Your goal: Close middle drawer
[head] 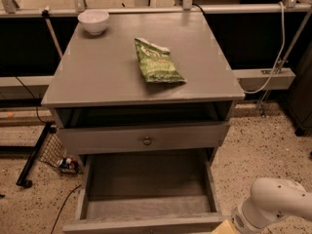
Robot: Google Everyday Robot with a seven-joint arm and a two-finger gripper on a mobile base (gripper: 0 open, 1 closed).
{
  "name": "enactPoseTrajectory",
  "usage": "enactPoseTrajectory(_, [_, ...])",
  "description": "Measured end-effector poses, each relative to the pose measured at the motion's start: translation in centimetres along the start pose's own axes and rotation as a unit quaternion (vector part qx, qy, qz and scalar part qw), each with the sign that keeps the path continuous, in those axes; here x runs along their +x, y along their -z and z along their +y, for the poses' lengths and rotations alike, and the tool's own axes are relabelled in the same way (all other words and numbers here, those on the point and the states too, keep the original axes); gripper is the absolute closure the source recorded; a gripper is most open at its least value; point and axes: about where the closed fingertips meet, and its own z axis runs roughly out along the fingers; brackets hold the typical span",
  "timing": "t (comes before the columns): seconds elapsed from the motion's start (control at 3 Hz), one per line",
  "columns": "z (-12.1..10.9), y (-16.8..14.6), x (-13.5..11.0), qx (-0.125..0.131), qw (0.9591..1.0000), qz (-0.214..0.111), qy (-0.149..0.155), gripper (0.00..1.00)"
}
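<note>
The middle drawer (146, 206) of the grey cabinet (97, 77) is pulled far out to the near side, under the top drawer (122, 139) with its round knob. The robot's white arm (273, 206) is low at the near right, just beside the open drawer's right front corner. The gripper (223, 227) at its tip is mostly cut off at the bottom edge, but it is wide open. On the cabinet sit a white bowl (93, 21) at the far left and a green bag (157, 61) near the middle.
</note>
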Motion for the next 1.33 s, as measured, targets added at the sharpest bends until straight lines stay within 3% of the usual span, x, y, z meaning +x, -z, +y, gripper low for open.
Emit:
enactPoseTrajectory(0.67, [0.4, -2.5, 0.1, -0.008, 0.9999, -0.005, -0.007, 0.02])
enactPoseTrajectory(1.33, [0.8, -4.3, 0.1, -0.021, 0.9997, -0.006, -0.01, 0.46])
